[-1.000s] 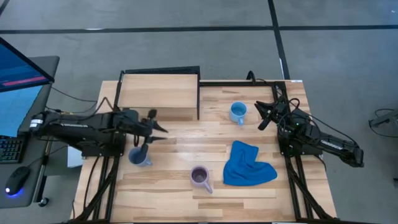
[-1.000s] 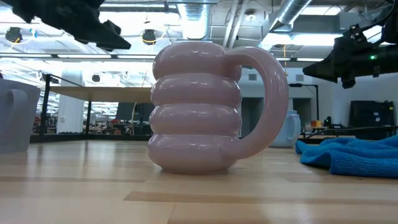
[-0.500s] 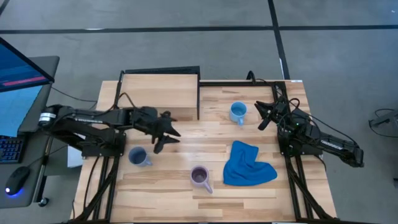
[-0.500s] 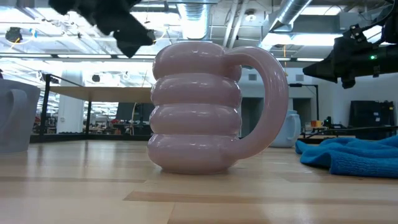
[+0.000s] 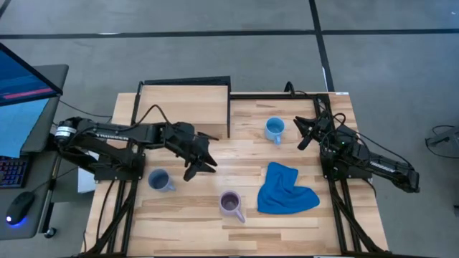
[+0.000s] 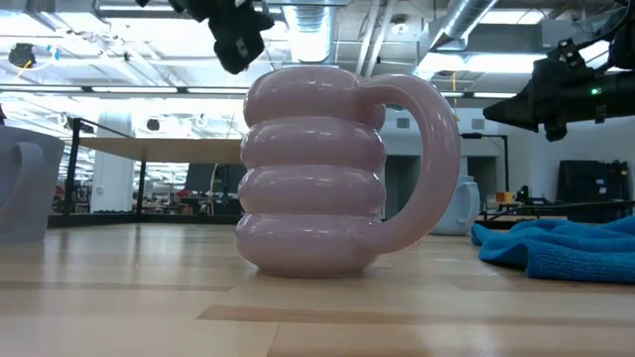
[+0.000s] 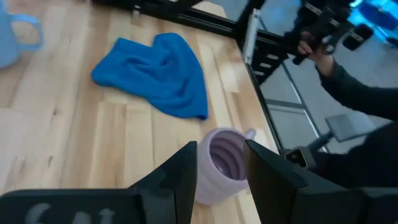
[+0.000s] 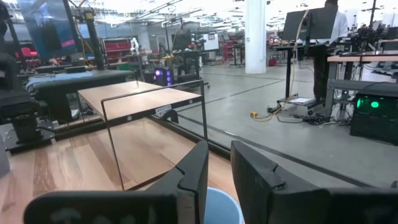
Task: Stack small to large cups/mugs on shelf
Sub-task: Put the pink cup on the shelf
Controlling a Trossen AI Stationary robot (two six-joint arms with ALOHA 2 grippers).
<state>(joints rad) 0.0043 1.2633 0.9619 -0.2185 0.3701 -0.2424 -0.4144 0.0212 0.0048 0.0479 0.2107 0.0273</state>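
Purple mug (image 5: 230, 203) upright, ribbed, handle toward 5 o'clock. Left gripper (image 5: 201, 158) at its 11 o'clock, fingers apart, apparently empty. Right gripper (image 5: 303, 135) parted, idle.

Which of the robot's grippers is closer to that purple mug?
Left. The left gripper hovers just up-left of the purple mug; the right gripper waits far across, beside the light blue mug.
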